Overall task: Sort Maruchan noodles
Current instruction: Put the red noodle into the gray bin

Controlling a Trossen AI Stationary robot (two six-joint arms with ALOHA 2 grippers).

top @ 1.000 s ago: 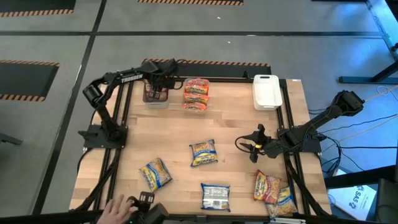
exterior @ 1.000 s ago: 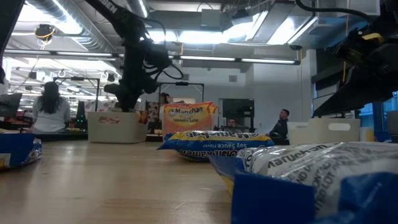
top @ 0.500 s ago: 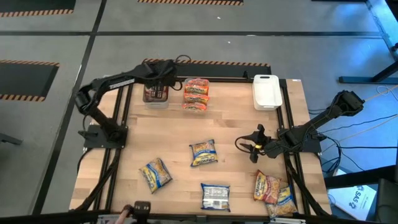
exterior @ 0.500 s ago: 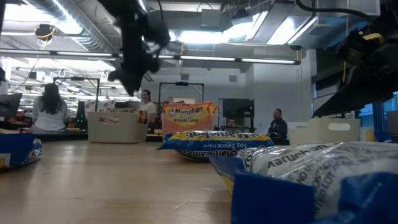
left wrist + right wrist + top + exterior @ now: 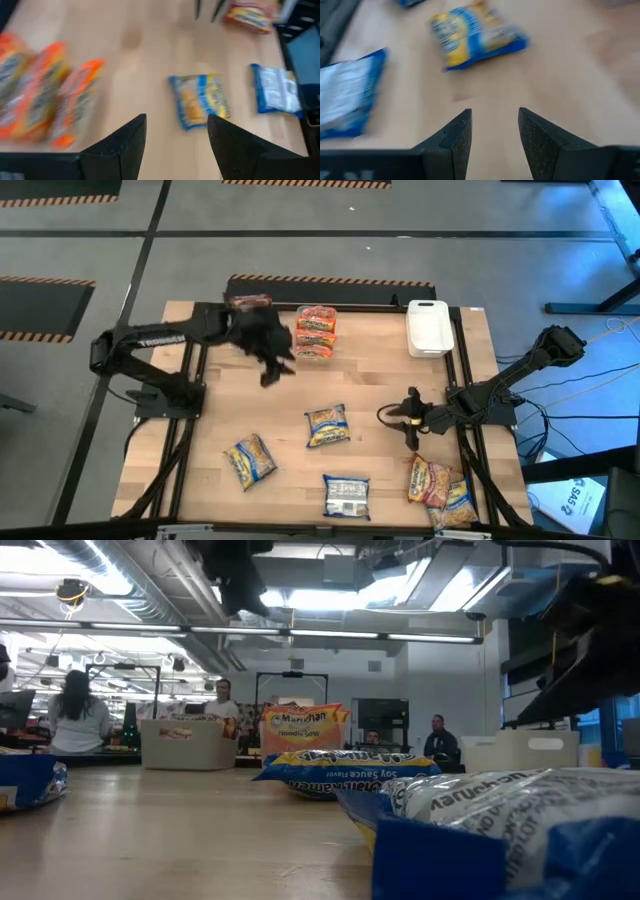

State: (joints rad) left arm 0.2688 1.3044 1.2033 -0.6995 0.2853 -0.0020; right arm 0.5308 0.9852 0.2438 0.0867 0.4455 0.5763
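While left gripper (image 5: 271,370) fingers (image 5: 122,145) are hanging wide, empty, near orange packets (image 5: 315,332), swinging could be toppling them; right gripper (image 5: 412,423) fingers (image 5: 451,137) are waiting part-open, empty.

"Maruchan" on orange packet (image 5: 303,729)

A robotics lab in an open industrial workspace: exposed ceiling ducts (image 5: 150,585) and strip lights (image 5: 330,636) overhead, seated people (image 5: 78,718) at workstations behind, hazard-striped floor tape (image 5: 330,280) at twelve o'clock of the wooden table (image 5: 380,385).
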